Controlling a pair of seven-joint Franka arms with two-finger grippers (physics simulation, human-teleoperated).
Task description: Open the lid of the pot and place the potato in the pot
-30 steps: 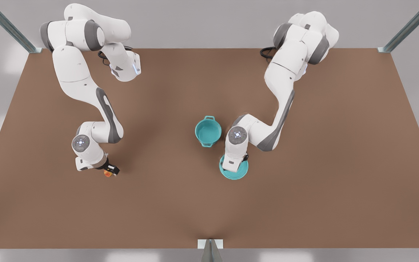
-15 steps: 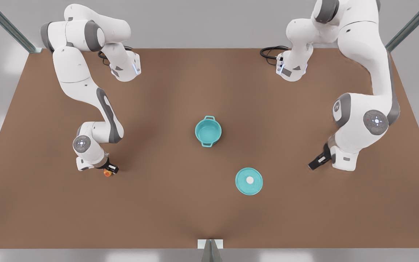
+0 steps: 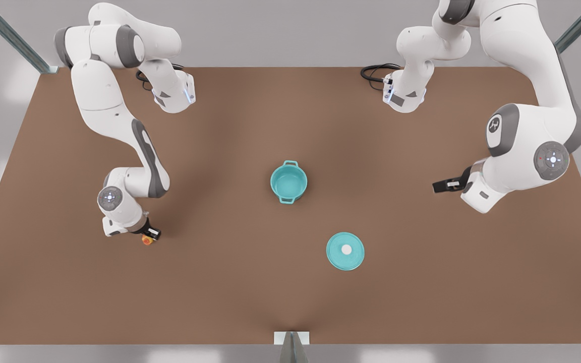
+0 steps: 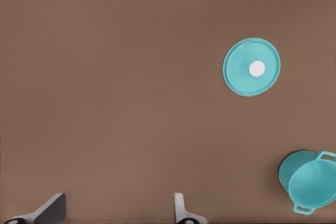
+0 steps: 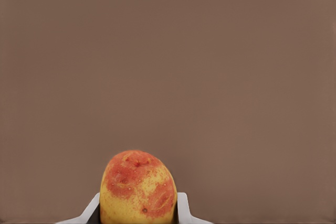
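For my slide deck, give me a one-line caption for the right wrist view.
Right claw shut on the yellow, red-patched potato above the bare brown table.

Pot (image 3: 289,182) open on top, nothing over it. Pot lid (image 3: 345,250) lies flat, apart from pot. Bare table (image 3: 220,282) all around pot.

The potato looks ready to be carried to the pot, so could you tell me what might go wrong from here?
1. The right pincer grips the potato near the fingertips; it could slip out in transit.
2. The pot is small, so a release slightly off-centre may miss it.
3. The lid lies close by.
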